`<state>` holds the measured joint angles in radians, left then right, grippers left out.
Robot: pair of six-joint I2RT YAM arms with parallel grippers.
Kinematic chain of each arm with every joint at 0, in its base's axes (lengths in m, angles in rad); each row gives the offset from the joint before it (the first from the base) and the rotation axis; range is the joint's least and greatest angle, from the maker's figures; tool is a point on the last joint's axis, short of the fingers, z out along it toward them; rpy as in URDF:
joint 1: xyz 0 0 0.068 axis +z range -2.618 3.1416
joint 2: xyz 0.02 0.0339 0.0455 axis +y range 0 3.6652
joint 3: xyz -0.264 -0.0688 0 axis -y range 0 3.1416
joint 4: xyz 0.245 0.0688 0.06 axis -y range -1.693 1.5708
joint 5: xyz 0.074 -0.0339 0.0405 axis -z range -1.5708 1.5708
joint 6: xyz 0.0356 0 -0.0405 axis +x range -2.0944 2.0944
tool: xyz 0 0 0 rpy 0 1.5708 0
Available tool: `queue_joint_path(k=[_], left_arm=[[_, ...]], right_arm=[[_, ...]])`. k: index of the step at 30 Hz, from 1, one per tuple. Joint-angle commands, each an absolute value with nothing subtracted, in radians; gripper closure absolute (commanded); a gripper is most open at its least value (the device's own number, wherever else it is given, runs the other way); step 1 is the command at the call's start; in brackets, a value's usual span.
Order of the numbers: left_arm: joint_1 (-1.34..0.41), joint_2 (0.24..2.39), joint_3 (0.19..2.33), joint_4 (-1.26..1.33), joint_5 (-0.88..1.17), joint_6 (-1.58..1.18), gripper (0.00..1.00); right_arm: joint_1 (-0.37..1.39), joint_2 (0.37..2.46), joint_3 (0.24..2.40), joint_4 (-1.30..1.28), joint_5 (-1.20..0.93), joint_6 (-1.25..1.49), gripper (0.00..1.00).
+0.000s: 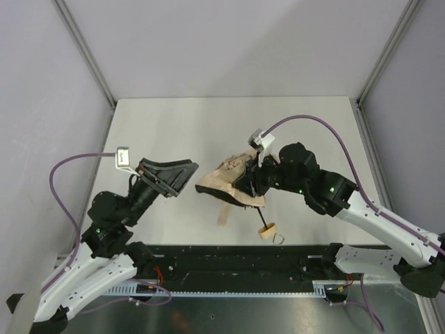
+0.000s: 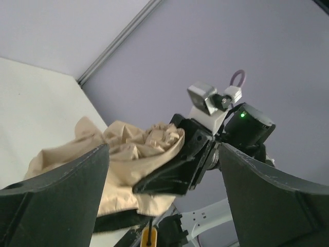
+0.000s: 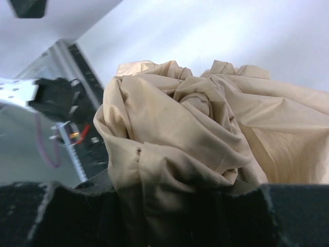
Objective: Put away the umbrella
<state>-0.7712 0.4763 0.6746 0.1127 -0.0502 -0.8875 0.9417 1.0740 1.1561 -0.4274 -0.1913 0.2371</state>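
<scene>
Top external view showed the beige umbrella (image 1: 221, 182) bunched at centre frame above the table (image 1: 208, 125), its wooden handle (image 1: 268, 231) hanging lower right of the fabric. The right gripper (image 1: 249, 182) was clamped on the crumpled fabric. The left gripper (image 1: 185, 179), jaws spread wide, hovered just left of it. Gathering the loose fabric appeared under way; next, the left gripper would likely need to close on the free edge.

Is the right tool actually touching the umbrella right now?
Touching. In the right wrist view the right tool clamps the umbrella, whose fabric is bunched tight between the jaws.
</scene>
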Motion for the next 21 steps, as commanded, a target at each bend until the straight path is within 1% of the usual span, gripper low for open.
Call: queue_joint_path(k=[1,3,5,7,12,15,18,21], left_arm=[[-0.765,0.510,0.687,0.041,0.006,-0.828,0.10],[-0.765,0.543,0.694,0.047,0.036,-0.824,0.12],[-0.765,0.568,0.699,0.056,0.047,-0.811,0.13],[-0.765,0.576,0.692,0.061,0.038,-0.793,0.12],[-0.763,0.496,0.616,0.052,-0.063,-0.757,0.12],[-0.763,0.386,0.534,0.026,-0.150,-0.766,0.12],[-0.763,0.280,0.442,-0.014,-0.216,-0.792,0.12],[-0.763,0.184,0.364,-0.060,-0.239,-0.812,0.12]], right_arm=[[0.938,1.029,1.204,-0.372,0.054,0.067,1.00],[0.945,1.042,1.231,-0.374,0.203,-0.028,1.00],[0.963,1.067,1.250,-0.351,0.438,-0.185,1.00],[0.964,1.105,1.262,-0.303,0.624,-0.329,1.00],[0.950,1.257,1.275,-0.162,0.893,-0.661,1.00],[0.950,1.355,1.275,-0.153,0.887,-0.709,1.00],[0.980,1.487,1.261,-0.208,0.811,-0.658,1.00],[1.012,1.635,1.214,-0.205,0.727,-0.603,1.00]])
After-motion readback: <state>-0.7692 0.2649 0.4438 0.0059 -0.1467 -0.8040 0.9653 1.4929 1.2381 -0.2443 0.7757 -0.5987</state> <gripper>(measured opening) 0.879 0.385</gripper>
